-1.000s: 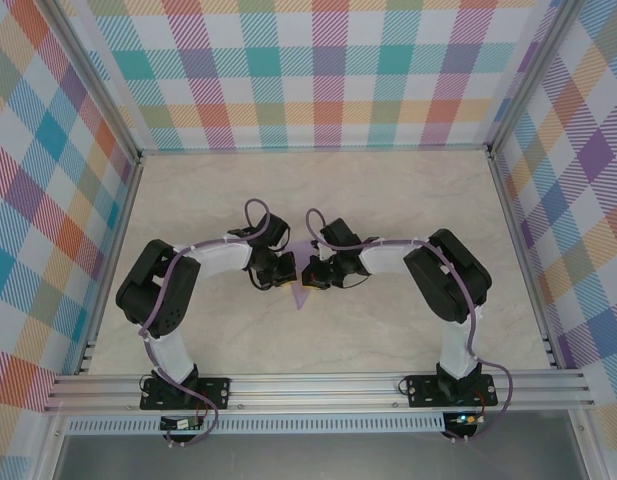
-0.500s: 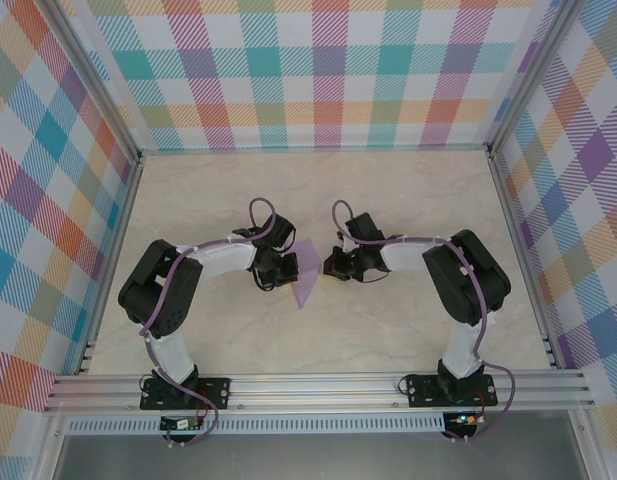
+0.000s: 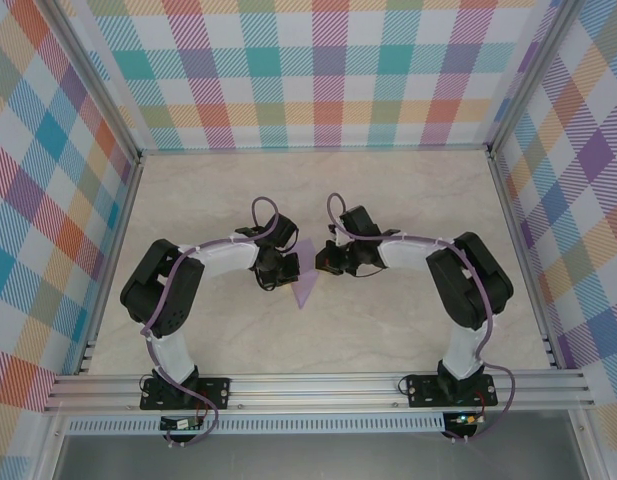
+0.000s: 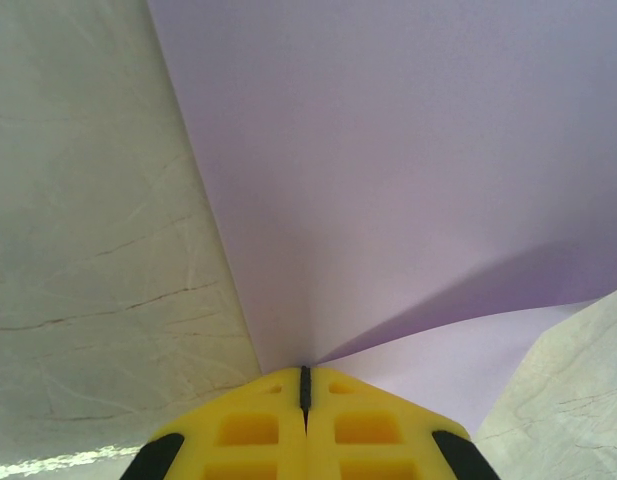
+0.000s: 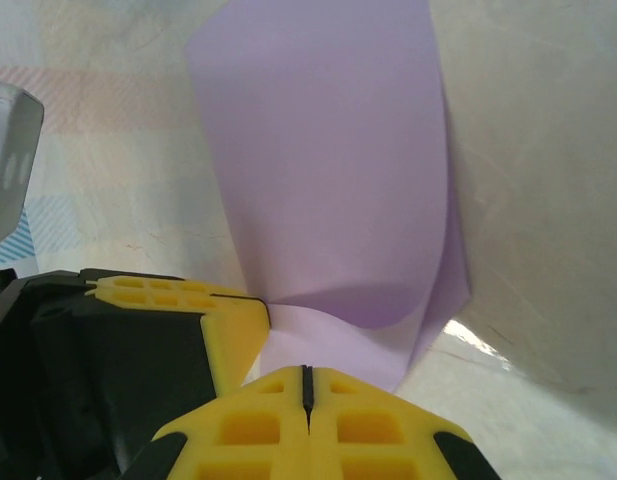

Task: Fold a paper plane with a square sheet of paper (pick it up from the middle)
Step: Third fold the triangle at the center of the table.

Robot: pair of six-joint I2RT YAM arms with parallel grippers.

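Observation:
The lavender square sheet of paper point(image 3: 308, 284) lies on the table's middle, bent into a pointed shape whose tip faces the near edge. My left gripper point(image 3: 291, 268) is shut on its left edge. In the left wrist view the sheet point(image 4: 408, 150) fans out from the pinched yellow tips point(image 4: 304, 372). My right gripper point(image 3: 326, 263) is shut just right of the sheet. In the right wrist view its tips point(image 5: 307, 372) meet with nothing between them, and a curled flap point(image 5: 328, 170) lies just beyond. The left fingers point(image 5: 223, 320) grip the sheet there. The paper plane is not yet made.
The pale marbled table point(image 3: 408, 200) is walled by checked panels point(image 3: 318, 70) at the back and sides, with metal rails point(image 3: 318, 388) along the near edge. Both arms bend inward towards the middle.
A second ago both grippers met at the paper. The right gripper then pulled away to the right and has now come a little way back. The left gripper has kept hold of the sheet.

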